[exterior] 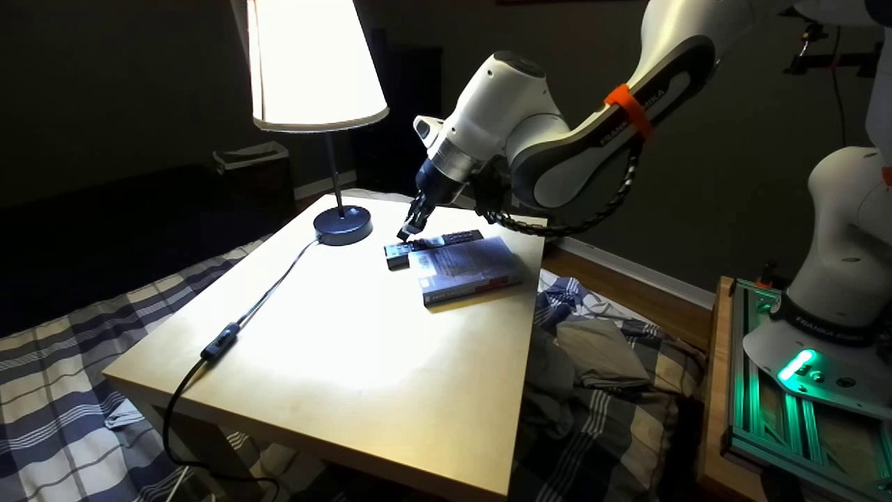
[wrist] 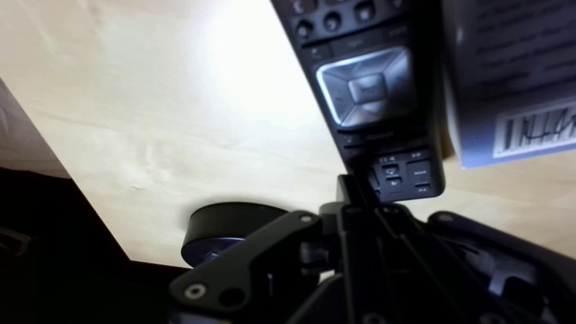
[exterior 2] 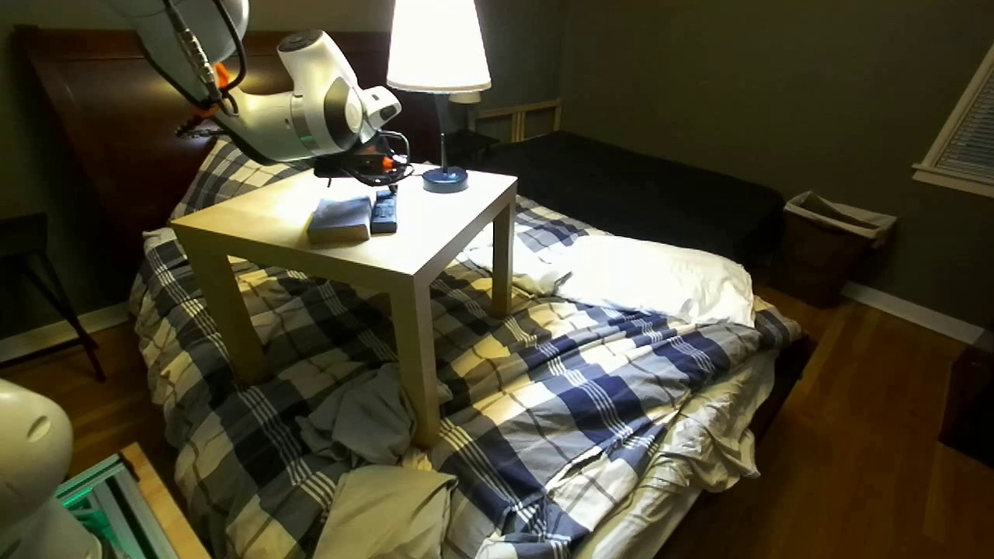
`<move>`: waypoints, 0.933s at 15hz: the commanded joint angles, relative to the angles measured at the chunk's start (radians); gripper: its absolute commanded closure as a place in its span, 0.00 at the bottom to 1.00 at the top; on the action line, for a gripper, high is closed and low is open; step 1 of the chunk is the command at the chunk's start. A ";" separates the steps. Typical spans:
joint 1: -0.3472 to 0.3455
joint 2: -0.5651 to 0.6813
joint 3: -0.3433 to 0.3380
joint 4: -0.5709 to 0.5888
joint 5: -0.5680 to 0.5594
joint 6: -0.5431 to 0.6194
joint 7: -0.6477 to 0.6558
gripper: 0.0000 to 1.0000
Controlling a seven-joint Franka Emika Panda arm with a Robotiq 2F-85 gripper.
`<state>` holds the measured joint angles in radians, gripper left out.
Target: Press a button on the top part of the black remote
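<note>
The black remote (exterior: 446, 240) lies flat on the table, close beside a larger blue-grey slab. It also shows in an exterior view (exterior 2: 384, 213) and in the wrist view (wrist: 369, 103), with number buttons, a silver square pad and small buttons at the end nearest the gripper. My gripper (exterior: 404, 237) points down at that end, its fingertips close over it. In the wrist view the fingers of the gripper (wrist: 357, 184) are together, with nothing seen between them, and cover one corner of the remote's end. I cannot tell whether they touch it.
The blue-grey slab (exterior: 467, 265) lies along one long side of the remote. The lamp's round dark base (exterior: 343, 225) stands near the gripper, its lit shade (exterior: 313, 70) above. The lamp cord carries a switch (exterior: 220, 341) across the table (exterior: 334, 390).
</note>
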<state>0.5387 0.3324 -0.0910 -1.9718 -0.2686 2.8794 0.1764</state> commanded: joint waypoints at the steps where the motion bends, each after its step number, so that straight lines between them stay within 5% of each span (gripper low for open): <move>1: -0.104 -0.071 0.098 -0.026 0.039 -0.061 -0.012 1.00; 4: -0.174 -0.135 0.147 -0.026 0.078 -0.110 -0.036 1.00; 5: -0.183 -0.171 0.146 -0.029 0.063 -0.192 -0.029 0.74; 6: -0.212 -0.205 0.177 -0.034 0.103 -0.258 -0.067 0.74; 14: -0.316 -0.450 0.219 -0.060 0.407 -0.701 -0.358 0.16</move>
<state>0.2637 -0.0227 0.1229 -1.9779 0.0198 2.2725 -0.0519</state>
